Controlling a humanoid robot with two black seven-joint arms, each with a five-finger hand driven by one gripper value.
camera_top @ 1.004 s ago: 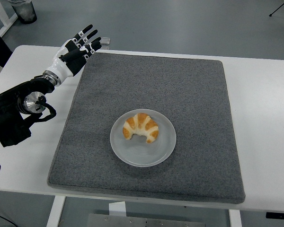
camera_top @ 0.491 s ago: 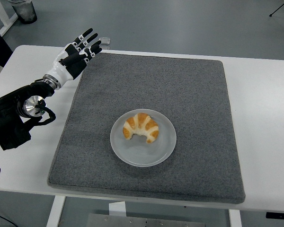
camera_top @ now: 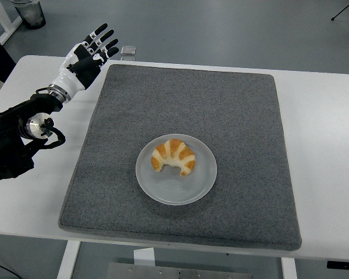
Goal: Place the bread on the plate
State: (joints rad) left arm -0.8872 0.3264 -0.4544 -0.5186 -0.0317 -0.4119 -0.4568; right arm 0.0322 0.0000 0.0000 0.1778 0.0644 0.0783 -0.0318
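A golden, crescent-shaped piece of bread (camera_top: 173,156) lies on a round pale plate (camera_top: 175,189) in the middle of the grey mat (camera_top: 232,116). My left hand (camera_top: 92,51) hovers over the table's far left corner, well away from the plate, its fingers spread and holding nothing. The black left arm (camera_top: 17,136) comes in from the left edge. No right arm shows.
The grey mat covers most of the white table (camera_top: 326,133). A small clear object (camera_top: 127,52) sits at the table's far edge just right of my left hand. A dark bin (camera_top: 28,13) stands on the floor beyond the table.
My left hand has drawn back to the left and away from the mat's corner, uncovering the small clear object. Bread and plate have not moved.
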